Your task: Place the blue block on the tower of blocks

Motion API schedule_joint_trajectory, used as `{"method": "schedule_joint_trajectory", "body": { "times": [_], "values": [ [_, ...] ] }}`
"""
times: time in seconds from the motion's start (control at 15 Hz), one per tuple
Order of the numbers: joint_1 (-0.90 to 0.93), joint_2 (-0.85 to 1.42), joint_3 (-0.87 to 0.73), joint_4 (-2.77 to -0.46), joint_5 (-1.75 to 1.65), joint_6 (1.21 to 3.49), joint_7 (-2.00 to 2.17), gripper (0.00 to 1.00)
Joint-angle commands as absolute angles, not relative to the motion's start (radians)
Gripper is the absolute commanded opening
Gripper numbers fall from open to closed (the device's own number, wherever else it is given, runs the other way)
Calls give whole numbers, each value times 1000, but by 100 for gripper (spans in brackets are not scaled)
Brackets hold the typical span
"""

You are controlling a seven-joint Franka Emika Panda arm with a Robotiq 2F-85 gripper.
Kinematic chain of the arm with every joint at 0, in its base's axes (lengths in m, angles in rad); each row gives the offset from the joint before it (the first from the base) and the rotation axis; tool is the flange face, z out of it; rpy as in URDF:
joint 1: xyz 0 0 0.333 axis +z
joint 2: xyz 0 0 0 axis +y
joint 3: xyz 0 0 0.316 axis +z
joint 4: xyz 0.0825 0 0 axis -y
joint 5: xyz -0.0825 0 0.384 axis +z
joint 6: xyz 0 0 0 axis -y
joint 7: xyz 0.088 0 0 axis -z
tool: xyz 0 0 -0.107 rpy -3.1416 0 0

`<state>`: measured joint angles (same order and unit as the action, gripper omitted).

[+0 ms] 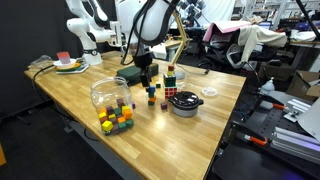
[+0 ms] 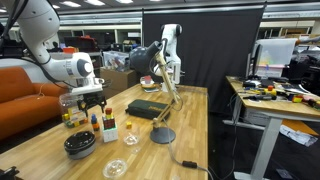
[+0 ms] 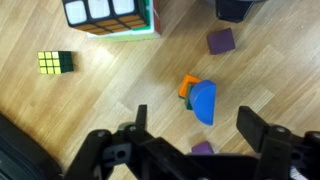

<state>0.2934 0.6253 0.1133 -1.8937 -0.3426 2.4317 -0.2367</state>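
Observation:
In the wrist view the blue block [image 3: 203, 100] sits tilted on top of a short tower of an orange block [image 3: 186, 85] over a green one. My gripper [image 3: 197, 116] is open and empty. Its two fingers stand apart on either side of the blue block, above it and not touching it. In both exterior views the gripper [image 1: 148, 72] [image 2: 88, 100] hangs just over the small tower [image 1: 151, 92] near the middle of the wooden table [image 1: 210, 130].
Two purple blocks [image 3: 221, 41] [image 3: 203, 148] lie beside the tower. A small Rubik's cube [image 3: 55, 63] and a larger one [image 3: 105, 10] are nearby. A small pot with a black lid [image 1: 186, 103], a clear bowl [image 1: 108, 93] and a pile of coloured cubes [image 1: 115, 120] are on the table.

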Motion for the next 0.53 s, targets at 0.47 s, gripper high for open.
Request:
{"method": "schedule_joint_trajectory", "body": {
  "times": [0.47],
  "values": [
    [261,565,157,-1922,-303,2436,-239,100]
  ]
}}
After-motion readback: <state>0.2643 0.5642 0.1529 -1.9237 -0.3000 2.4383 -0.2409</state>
